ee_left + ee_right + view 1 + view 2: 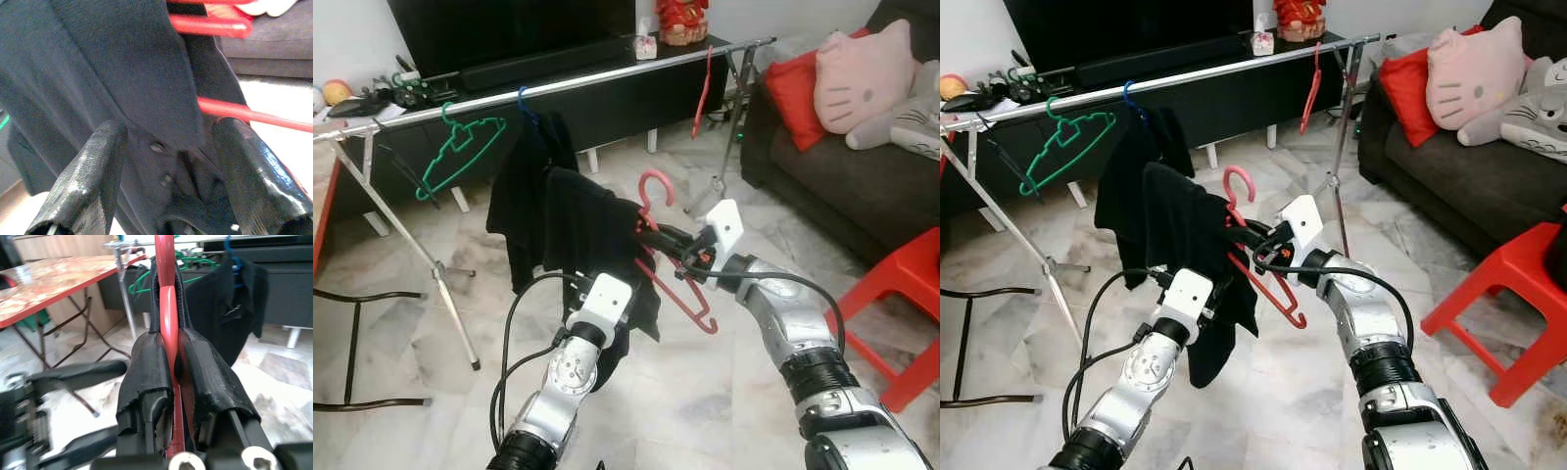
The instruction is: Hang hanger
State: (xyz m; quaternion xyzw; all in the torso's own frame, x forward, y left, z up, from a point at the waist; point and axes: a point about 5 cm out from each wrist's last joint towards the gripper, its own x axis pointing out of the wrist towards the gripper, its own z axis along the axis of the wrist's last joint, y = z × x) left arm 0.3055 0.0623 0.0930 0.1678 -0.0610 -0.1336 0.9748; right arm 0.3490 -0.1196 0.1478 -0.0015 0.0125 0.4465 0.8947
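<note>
The right claw [651, 231] pinches the red hanger [677, 284] near its hook. The left claw [166, 161] is spread, black cloth [582, 235] between its fingers

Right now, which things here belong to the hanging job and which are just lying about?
For the job:
red hanger, clamped in the right gripper
black garment draped on it
left gripper, open at the garment
rail

Lying about:
green hanger
pink cushion
red stool
</note>
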